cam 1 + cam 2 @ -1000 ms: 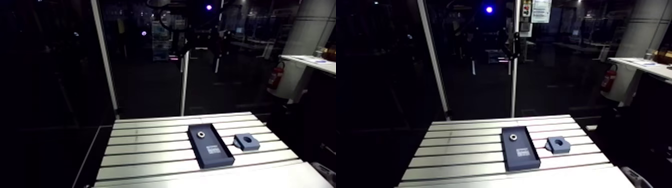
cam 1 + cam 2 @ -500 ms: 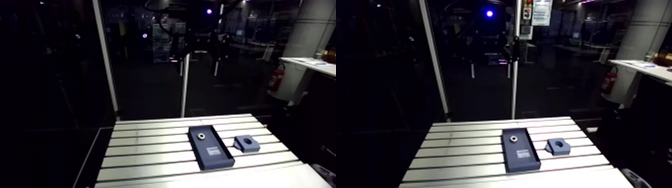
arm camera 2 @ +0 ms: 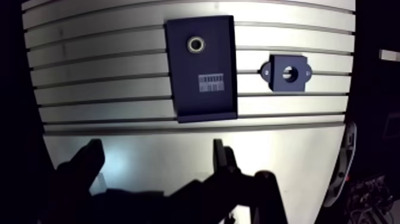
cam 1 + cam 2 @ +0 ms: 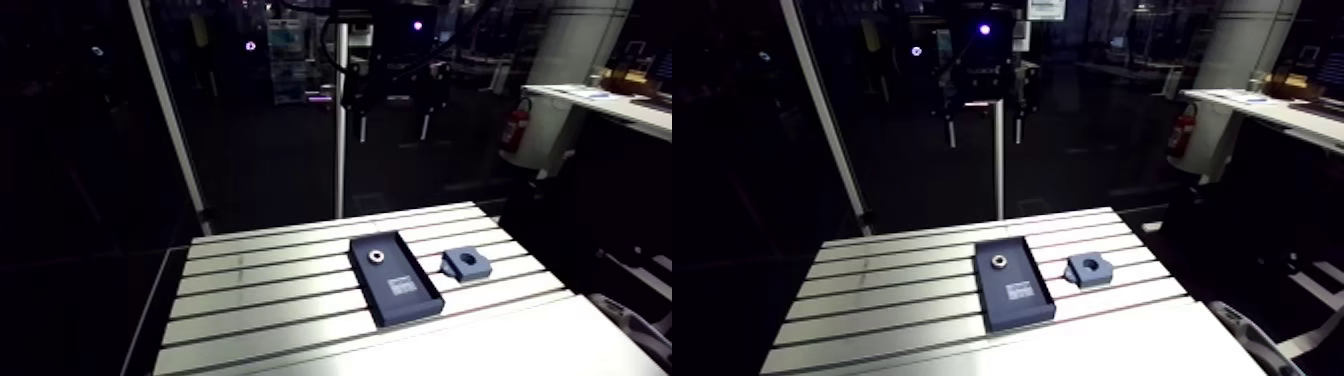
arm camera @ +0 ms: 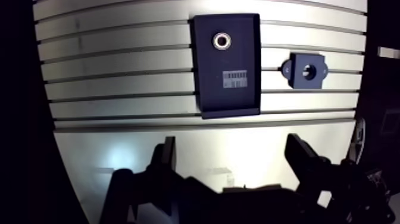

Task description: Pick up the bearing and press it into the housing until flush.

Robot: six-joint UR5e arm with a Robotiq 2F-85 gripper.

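In the wrist view the robot's dark two-fingered gripper [image 5: 232, 143] stands nearest. Its two fingers [image 5: 166, 158] are spread wide apart, and only bare table surface shows in the gap between them. They hang above the table and touch none of the parts.

Under and just ahead of the fingers is a smooth, brightly lit strip of the silver slotted aluminium table [image 5: 119, 95]. Beyond that strip the long parallel slots begin.

Ahead of the gap between the fingers, and well apart from them, a flat dark rectangular tray [image 5: 208, 77] with a low raised rim lies on the slotted part. Its long side runs across the slots, pointing away from the gripper. A small white barcode label [image 5: 235, 78] sits about midway along the tray floor.

Past the label, near the tray's far end, the small silvery ring-shaped metal bearing [image 5: 222, 40] lies flat inside the tray. Its round hole faces up. Of everything in the tray, it is the thing farthest from the fingers.

Beside the tray, and not touching it, the dark grey block-shaped housing [image 5: 296, 79] rests on the table over one of the slots. It is about level with the label and ahead of one finger. Its round bore faces upward and is empty, and a small ear sticks out at each side.
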